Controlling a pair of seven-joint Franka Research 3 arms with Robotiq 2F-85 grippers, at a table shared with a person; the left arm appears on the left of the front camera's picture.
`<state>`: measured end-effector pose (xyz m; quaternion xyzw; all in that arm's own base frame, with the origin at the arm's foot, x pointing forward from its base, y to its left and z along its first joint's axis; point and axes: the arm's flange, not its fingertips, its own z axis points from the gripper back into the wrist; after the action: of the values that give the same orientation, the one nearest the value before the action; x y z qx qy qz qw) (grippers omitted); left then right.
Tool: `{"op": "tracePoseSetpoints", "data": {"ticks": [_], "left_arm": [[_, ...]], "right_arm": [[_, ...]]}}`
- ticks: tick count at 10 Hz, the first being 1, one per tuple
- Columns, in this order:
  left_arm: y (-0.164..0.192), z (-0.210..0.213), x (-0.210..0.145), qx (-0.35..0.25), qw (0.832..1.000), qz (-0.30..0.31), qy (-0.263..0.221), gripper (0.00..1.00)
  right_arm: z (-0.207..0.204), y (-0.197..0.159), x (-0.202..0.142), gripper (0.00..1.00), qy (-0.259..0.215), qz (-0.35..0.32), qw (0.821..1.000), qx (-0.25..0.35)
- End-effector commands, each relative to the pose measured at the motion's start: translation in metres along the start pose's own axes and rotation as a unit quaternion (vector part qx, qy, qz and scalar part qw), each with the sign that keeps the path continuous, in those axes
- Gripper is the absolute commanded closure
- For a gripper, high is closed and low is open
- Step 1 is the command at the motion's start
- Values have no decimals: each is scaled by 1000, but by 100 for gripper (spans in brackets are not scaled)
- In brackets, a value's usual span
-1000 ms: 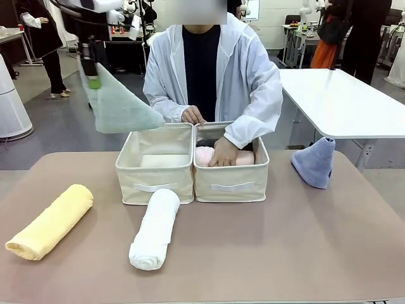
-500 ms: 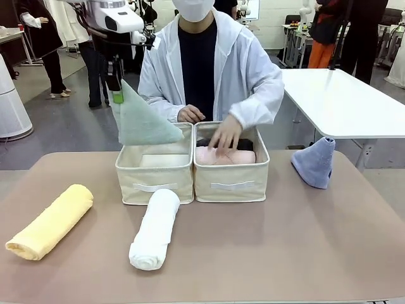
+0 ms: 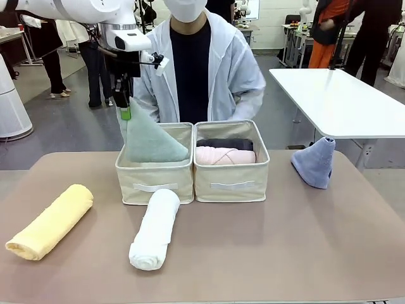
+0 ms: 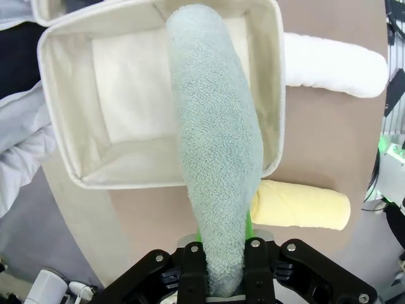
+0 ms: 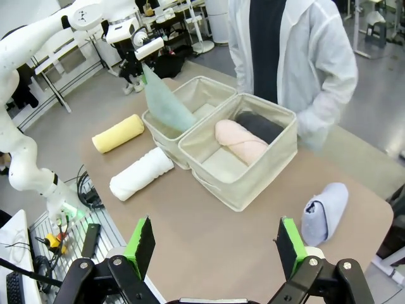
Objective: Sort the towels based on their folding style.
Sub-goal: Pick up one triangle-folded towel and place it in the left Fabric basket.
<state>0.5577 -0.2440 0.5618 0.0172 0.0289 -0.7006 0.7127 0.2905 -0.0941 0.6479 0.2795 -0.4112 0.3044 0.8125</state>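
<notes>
Left gripper is clamped on the top tip of the pale mint cone towel, which slants down to the gripper's right over the left bin. Its lower edge is down at about rim level, and whether it touches the bin floor can't be told. The cone is not yet let go. The left bin looks otherwise bare inside in the left wrist view. Beside it, to the gripper's right, the right bin already holds the pink roll and the dark grey roll side by side, so two rolls look sorted. Left to do: the white roll lies on the table below the gripper, just in front of the bins on the robot's side; the yellow roll lies farther to the gripper's left and toward the robot; the periwinkle-blue cone sits well off to the gripper's right, past the right bin. The right gripper hangs high above the table, jaws wide apart and holding nothing. By this judgement about a third is done, with the mint cone mid-placement.
</notes>
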Motion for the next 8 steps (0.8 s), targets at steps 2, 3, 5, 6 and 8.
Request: {"op": "tracePoseSetpoints", "data": {"ticks": [2,3,5,6,8], "left_arm": [[-2,-33,0,-28,999,-35,4,81],[-1,-48,2,-42,998,-45,0,81],[-2,-76,8,-66,996,-58,14,81],[-4,-91,12,-76,995,-66,17,81],[-5,-95,15,-76,994,-78,-1,21]], "right_arm": [[-3,-2,-1,0,-8,6,1000,9],[-3,-2,-1,0,-8,6,1000,9],[-3,-2,-1,0,-8,6,1000,9],[-3,-2,-1,0,-8,6,1000,9],[-3,-2,-1,0,-8,6,1000,9]]}}
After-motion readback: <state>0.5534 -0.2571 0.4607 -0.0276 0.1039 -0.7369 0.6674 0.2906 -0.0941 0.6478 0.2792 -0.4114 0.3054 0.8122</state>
